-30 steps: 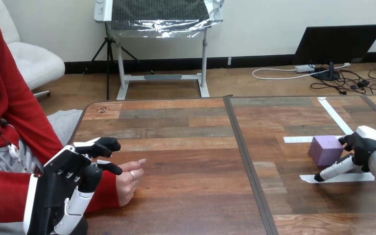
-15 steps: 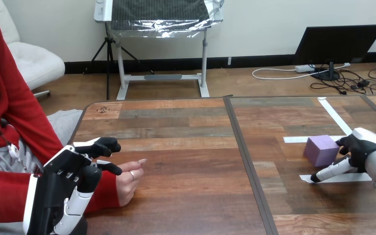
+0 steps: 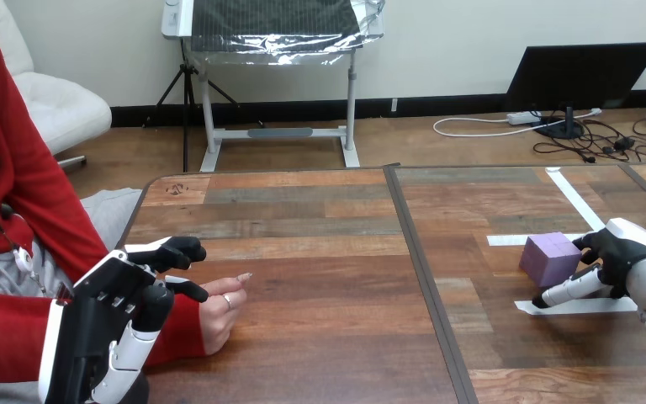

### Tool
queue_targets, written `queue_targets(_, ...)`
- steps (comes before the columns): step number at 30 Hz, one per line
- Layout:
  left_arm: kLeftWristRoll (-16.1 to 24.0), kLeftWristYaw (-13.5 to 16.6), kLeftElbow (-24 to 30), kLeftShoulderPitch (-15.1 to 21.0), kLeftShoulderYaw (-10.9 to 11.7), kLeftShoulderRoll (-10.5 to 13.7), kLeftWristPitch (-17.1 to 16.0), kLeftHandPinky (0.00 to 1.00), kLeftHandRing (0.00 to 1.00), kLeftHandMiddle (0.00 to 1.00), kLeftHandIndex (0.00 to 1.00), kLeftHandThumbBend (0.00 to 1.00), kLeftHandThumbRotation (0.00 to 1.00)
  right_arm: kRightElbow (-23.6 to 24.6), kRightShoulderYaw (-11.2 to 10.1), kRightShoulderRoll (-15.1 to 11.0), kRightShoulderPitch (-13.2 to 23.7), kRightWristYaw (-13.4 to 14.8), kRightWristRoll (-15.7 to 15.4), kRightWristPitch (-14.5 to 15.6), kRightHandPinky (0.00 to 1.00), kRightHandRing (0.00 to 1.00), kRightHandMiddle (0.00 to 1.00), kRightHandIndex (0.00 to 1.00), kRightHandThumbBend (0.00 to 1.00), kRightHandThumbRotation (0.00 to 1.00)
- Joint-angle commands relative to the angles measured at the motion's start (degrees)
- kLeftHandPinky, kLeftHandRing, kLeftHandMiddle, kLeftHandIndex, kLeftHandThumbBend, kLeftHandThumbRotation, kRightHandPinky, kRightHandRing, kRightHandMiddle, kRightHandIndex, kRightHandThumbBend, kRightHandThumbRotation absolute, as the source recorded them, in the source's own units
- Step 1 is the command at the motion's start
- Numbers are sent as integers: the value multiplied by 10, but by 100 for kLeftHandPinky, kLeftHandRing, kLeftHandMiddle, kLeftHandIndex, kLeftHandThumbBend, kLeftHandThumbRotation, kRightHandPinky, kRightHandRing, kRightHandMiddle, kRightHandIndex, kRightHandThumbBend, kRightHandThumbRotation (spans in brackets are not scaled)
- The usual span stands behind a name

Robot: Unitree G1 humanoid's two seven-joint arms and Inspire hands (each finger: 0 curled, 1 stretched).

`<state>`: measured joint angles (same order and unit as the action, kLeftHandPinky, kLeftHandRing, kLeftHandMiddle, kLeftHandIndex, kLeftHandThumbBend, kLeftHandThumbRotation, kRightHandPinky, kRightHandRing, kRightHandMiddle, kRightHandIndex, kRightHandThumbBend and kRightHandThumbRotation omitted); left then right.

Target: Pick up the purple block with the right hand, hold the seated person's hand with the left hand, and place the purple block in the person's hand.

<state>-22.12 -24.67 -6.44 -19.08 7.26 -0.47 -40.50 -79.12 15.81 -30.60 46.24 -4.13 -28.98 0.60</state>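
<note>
Head view: at mid-right, spread-fingered right hand (image 3: 618, 257) is touching purple block (image 3: 549, 258) between tape strips (image 3: 505, 240); left hand (image 3: 113, 307), fingers apart, is hovering beside person's hand (image 3: 219, 316)

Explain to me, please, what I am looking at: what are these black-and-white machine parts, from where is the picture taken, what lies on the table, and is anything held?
The picture comes from a camera on a humanoid robot's head, looking down over a wooden table. The black-and-white parts are the robot's own two hands. Its left hand is at the lower left, close beside a seated person's hand, which rests on the table. The left hand's fingers look half curled, and I do not see them closed round the person's hand. Its right hand is at the right edge, against the right side of a purple block. The block stands on the table among strips of white tape. The fingers there are not closed round it, so nothing is held yet.
</note>
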Motion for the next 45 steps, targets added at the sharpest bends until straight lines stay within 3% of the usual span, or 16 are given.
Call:
queue_targets(1,2,0,9,-56,-11,-16,-5,44,66,64,49,92,56,12,-14,27,13,15,16,-8,74,88,90,88,78,23)
queue_targets(8,2,3,14,-58,-12,-15,3,44,66,64,49,93,54,12,-35,34,15,25,37,-1,78,91,93,89,78,25)
queue_targets(13,-1,0,12,-56,-12,-14,3,43,66,64,49,93,53,12,-33,37,18,34,35,8,78,91,93,90,78,27)
queue_targets(16,-12,-7,14,-57,-14,-13,7,43,66,64,49,93,51,13,-47,39,18,38,48,1,79,91,93,90,78,28)
queue_targets(22,-15,-13,10,-54,-13,-12,4,43,67,64,49,92,49,12,-35,40,25,42,36,11,78,90,93,90,79,31)
queue_targets(25,-10,-9,10,-55,-11,-14,3,43,67,64,48,91,47,12,-42,42,26,48,43,7,76,89,91,89,80,33)
queue_targets(32,-16,-16,7,-53,-10,-15,2,44,68,64,49,91,45,11,-37,45,32,56,37,17,76,87,90,88,84,41)
queue_targets(36,-21,-19,9,-54,-10,-14,7,44,68,64,48,93,43,13,-55,48,33,61,54,10,76,86,89,87,85,39)
queue_targets(45,-22,-17,11,-56,-10,-17,6,44,68,65,48,95,41,13,-54,52,36,73,48,4,69,81,85,85,87,36)
